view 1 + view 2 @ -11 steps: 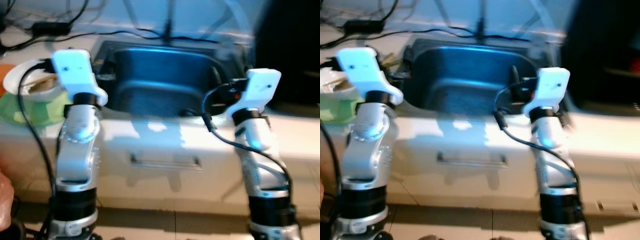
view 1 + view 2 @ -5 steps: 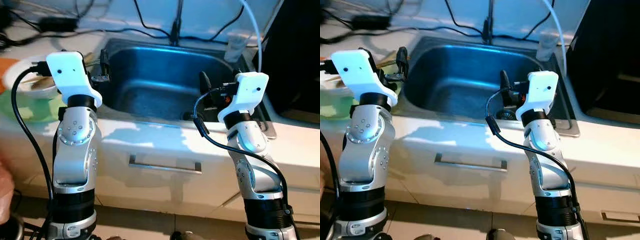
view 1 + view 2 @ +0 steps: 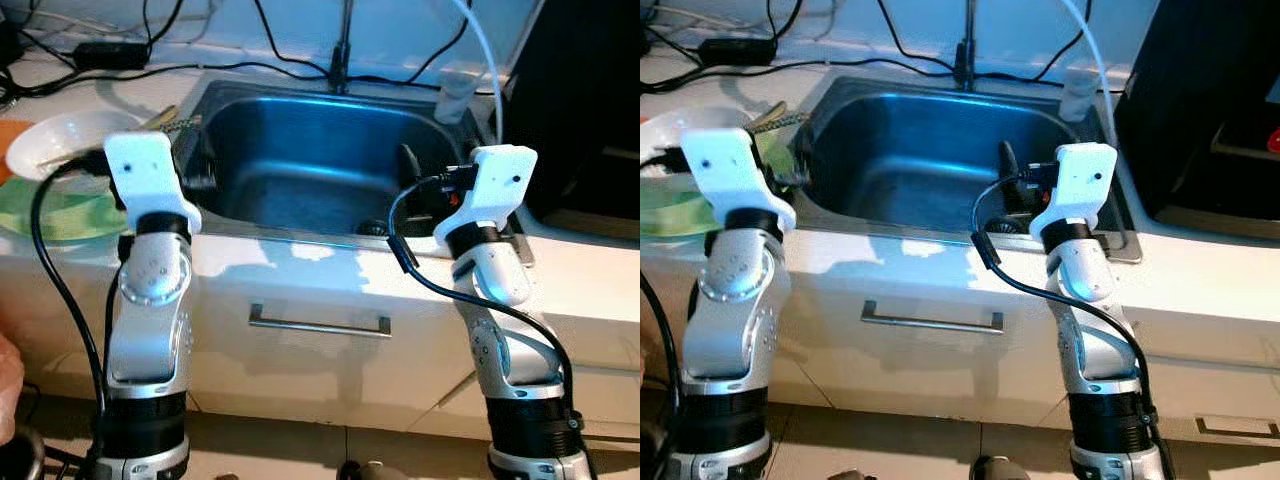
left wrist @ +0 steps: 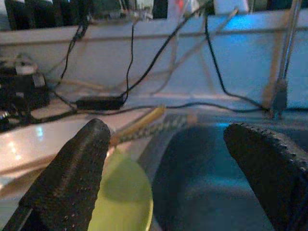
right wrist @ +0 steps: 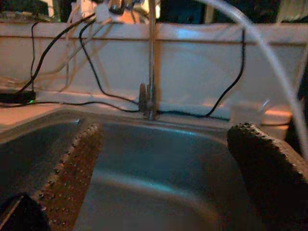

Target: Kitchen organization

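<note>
The robot is facing the sink (image 3: pixel 330 150), both arms raised. The left gripper (image 4: pixel 168 159) and right gripper (image 5: pixel 163 168) are holding their jaws spread, empty. Reaching left risks snagging the cable (image 3: pixel 60 290) on the bowl (image 3: pixel 60 145).

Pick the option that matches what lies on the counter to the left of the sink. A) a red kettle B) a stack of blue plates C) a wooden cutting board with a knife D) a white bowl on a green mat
D: a white bowl sits on a green mat on the counter left of the steel sink, just beyond the left arm.
</note>
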### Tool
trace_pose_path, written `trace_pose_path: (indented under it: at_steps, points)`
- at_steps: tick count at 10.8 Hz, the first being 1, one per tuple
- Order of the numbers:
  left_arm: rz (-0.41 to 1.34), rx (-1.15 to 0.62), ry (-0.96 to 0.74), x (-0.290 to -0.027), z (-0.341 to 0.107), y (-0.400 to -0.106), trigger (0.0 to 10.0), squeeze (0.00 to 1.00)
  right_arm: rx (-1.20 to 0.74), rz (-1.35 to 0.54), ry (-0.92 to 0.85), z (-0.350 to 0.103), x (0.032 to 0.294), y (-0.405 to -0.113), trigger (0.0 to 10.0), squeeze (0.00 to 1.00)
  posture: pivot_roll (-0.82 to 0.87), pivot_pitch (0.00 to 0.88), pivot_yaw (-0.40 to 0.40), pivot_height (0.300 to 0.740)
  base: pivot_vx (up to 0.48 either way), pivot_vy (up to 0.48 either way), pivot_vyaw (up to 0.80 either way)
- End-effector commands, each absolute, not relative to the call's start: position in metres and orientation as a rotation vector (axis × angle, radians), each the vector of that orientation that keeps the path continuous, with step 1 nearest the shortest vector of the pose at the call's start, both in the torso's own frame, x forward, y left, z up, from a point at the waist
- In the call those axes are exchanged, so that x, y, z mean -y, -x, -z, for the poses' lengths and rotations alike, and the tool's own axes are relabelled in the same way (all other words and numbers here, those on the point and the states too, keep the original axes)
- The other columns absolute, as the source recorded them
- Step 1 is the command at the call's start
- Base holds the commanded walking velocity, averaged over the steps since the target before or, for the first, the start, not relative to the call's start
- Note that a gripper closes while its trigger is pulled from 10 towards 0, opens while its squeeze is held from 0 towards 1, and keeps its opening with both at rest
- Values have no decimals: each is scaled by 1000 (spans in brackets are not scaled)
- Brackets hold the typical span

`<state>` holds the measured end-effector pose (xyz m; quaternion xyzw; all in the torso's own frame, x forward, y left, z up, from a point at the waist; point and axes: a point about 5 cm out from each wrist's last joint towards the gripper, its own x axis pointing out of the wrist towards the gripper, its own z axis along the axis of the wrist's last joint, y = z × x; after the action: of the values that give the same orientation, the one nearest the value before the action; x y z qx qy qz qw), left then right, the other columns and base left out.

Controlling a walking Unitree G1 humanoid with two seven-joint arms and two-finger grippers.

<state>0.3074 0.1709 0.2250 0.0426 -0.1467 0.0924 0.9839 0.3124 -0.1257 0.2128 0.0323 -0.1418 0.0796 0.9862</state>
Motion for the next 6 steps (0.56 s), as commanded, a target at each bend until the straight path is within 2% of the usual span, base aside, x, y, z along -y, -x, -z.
trace_pose_path:
  at_steps: [1,4,6]
  points:
    - [-186,287,-102,-170,-220,-307,10000,0,292,-170,-77,-217,126,-311,10000,0,-25,104,-54,740,0,0,0]
    - [-206,244,-136,-175,-204,-307,10000,0,272,-208,-78,-213,121,-309,10000,0,-27,113,-57,740,0,0,0]
    - [-222,233,-182,-186,-200,-312,10000,0,243,-297,-156,-211,109,-304,10000,0,-24,126,-56,740,0,0,0]
